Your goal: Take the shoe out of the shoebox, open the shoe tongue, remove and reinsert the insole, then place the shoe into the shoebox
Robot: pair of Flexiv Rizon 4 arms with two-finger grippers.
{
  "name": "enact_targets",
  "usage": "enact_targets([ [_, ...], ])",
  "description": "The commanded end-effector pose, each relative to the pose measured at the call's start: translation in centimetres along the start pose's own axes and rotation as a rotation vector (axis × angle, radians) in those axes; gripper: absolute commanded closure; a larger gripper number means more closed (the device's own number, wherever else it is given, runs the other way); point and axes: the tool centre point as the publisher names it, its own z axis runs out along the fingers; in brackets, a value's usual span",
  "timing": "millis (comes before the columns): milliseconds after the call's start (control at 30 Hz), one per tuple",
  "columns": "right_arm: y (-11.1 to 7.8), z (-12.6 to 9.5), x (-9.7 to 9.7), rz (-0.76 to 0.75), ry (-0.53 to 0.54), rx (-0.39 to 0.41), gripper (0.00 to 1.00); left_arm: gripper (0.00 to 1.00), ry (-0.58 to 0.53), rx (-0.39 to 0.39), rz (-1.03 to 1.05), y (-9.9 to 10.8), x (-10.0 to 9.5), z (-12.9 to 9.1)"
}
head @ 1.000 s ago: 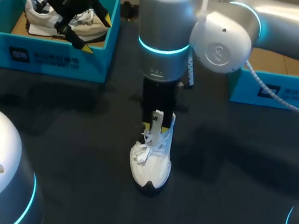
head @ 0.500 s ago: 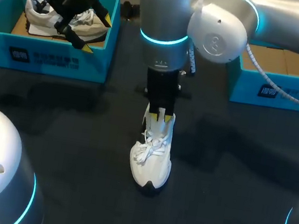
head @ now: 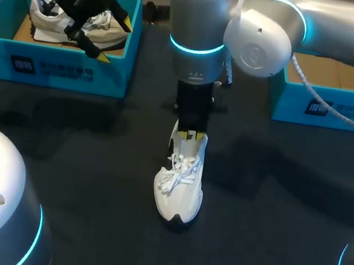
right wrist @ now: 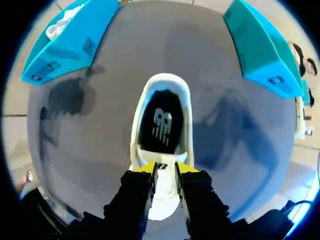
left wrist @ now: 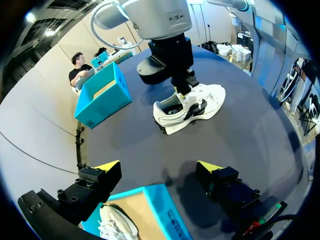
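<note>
Two shoeboxes sat on the dark table point(head: 91, 159), both teal: the left shoebox point(head: 72, 71) at the far left and the right shoebox point(head: 343, 113) at the far right. The white shoe point(head: 179, 187) stood upright on the table, mid-scene, between the boxes and outside both, with its toe pointing near and its heel far. My right gripper point(head: 189, 134) came straight down over the heel end. In the right wrist view, the right gripper point(right wrist: 166, 167) had its yellow tips drawn close and clamped on the tongue point(right wrist: 166, 176), a thin white strip pinched from two sides. Ahead of the fingers the shoe point(right wrist: 186, 125) mouth lay open, and the dark insole point(right wrist: 161, 127) showed inside, flat in the shoe. My left gripper point(head: 114, 42) hung over the right side of the left shoebox with its fingers spread wide and nothing between them. A second shoe point(head: 53, 20), white, lay inside that box. In the left wrist view the left gripper point(left wrist: 159, 167) was apart, and the box corner point(left wrist: 165, 210) and the second shoe point(left wrist: 115, 225) were under it. The white shoe point(left wrist: 190, 107) was well ahead, with the right shoebox point(left wrist: 102, 97) beside it.
</note>
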Motion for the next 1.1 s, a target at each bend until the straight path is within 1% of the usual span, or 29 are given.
enact_targets([
  [33, -0.3, -1.1, -0.4, -0.126, -0.010, -0.093, 0.69, 0.00, 0.000, -0.003, 0.000, 0.0, 0.1, -0.1],
  [67, 0.0, -1.1, -0.4, -0.184, 0.015, -0.119, 0.69, 0.00, 0.000, -0.003, 0.000, 0.0, 0.1, -0.1],
  [133, 0.5, -1.1, -0.4, -0.273, 0.014, -0.147, 0.69, 0.00, 0.000, -0.003, 0.000, 0.0, 0.1, -0.1],
  [200, 1.0, -1.4, -0.3, -0.357, 0.008, -0.173, 0.66, 0.00, 0.000, -0.003, 0.000, 0.0, 0.1, -0.1],
  [233, 1.4, -1.8, -0.2, -0.407, 0.009, -0.188, 0.62, 0.00, 0.000, -0.003, 0.000, 0.0, 0.1, -0.1],
  [300, 2.0, -2.3, -0.2, -0.491, 0.014, -0.208, 0.62, 0.00, 0.000, -0.003, 0.000, 0.0, 0.1, -0.1],
  [367, 2.5, -2.7, -0.1, -0.581, 0.006, -0.210, 0.62, 0.00, 0.000, -0.003, 0.000, 0.0, 0.1, -0.1],
  [500, 3.2, -3.1, -0.1, -0.726, -0.022, -0.193, 0.59, 0.00, 0.000, -0.003, 0.000, 0.0, 0.1, -0.1],
  [567, 3.6, -3.3, 0.0, -0.799, -0.039, -0.210, 0.54, 0.00, 0.000, -0.003, 0.000, 0.0, 0.1, -0.1],
  [600, 3.7, -3.4, 0.0, -0.798, -0.045, -0.219, 0.51, 0.00, 0.000, -0.003, 0.000, 0.0, 0.1, -0.1],
  [633, 4.0, -3.6, -0.3, -0.761, -0.064, -0.240, 0.08, 0.00, 0.000, -0.003, 0.000, 0.0, 0.1, -0.1],
  [667, 4.0, -3.6, -0.3, -0.761, -0.064, -0.240, 0.00, 0.00, 0.000, -0.003, 0.000, 0.0, 0.1, -0.1],
  [1100, 4.0, -3.6, -0.3, -0.761, -0.064, -0.240, 0.00, 0.00, 0.000, -0.003, 0.000, 0.0, 0.1, -0.1],
])
